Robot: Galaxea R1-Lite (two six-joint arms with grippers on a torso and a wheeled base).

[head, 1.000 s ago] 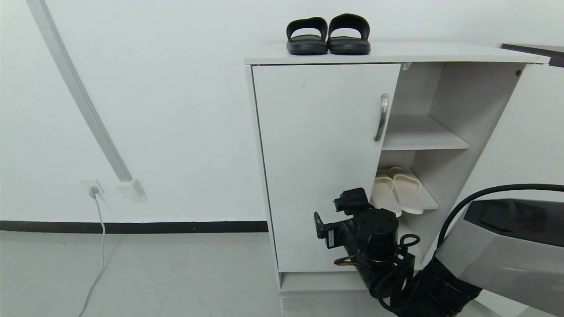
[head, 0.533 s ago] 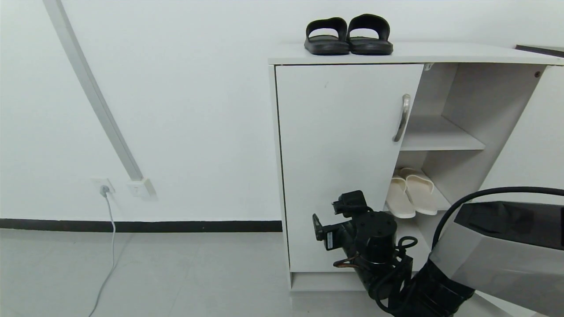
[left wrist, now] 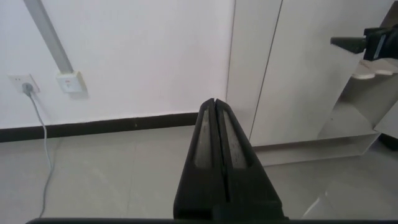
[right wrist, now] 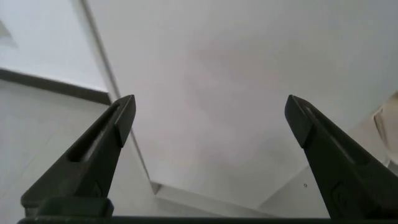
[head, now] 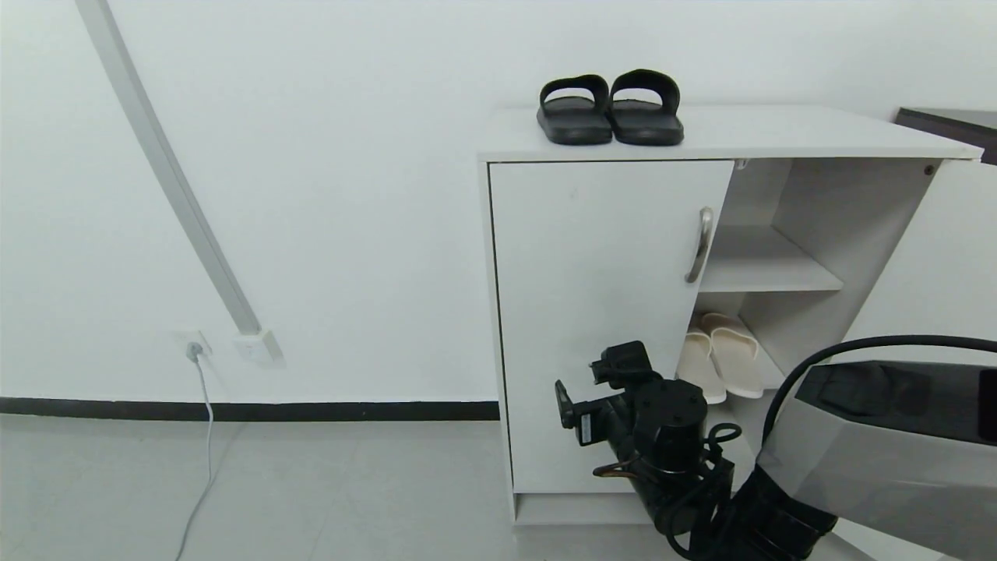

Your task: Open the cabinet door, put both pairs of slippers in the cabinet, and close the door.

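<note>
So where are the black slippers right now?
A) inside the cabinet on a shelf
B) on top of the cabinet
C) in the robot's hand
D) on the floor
B: the black slippers sit side by side on the cabinet top, and only the white slippers are inside, on the lower shelf.

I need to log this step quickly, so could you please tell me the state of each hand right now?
Left hand: closed, holding nothing.
Right hand: open, empty, facing the cabinet door.
</note>
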